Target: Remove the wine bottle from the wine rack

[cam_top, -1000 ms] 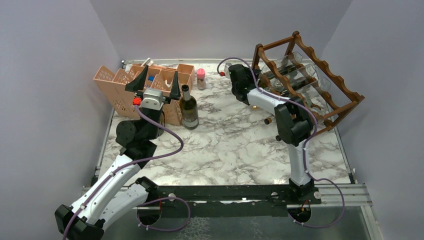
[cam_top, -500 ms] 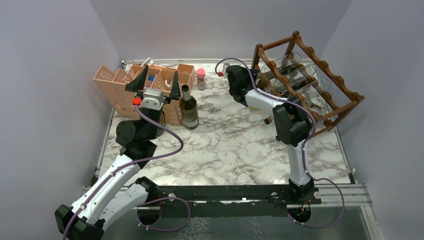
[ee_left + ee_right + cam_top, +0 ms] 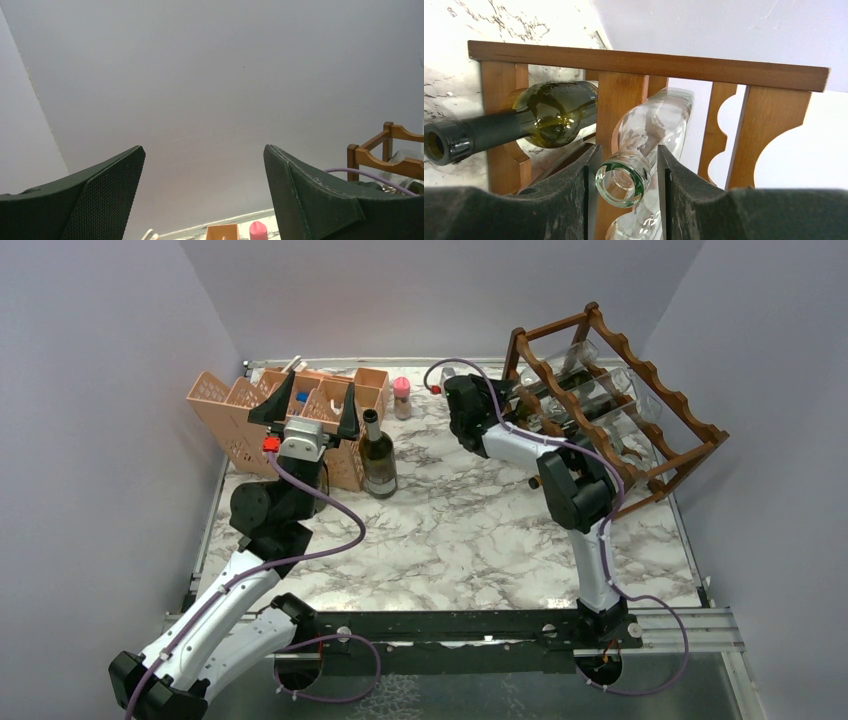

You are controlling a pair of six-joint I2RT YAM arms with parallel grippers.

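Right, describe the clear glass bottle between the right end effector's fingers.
The clear, empty-looking glass wine bottle lies on its side in the dark reddish-brown wooden rack, its open, green-tinted mouth pointing out toward the wrist camera. The right end effector closely brackets its neck on both sides; whether it actually presses the glass is unclear.

Soft, even light from overhead fills the top view; the marble table [image 3: 450,530] is bright, with faint, short shadows. In the right wrist view the background blows out white at 4 o'clock. Glare streaks the green bottle [image 3: 549,112] at 9 o'clock, and the clear wine bottle [image 3: 624,182] at 6 o'clock looks slightly soft. The left wrist view is dimmer.
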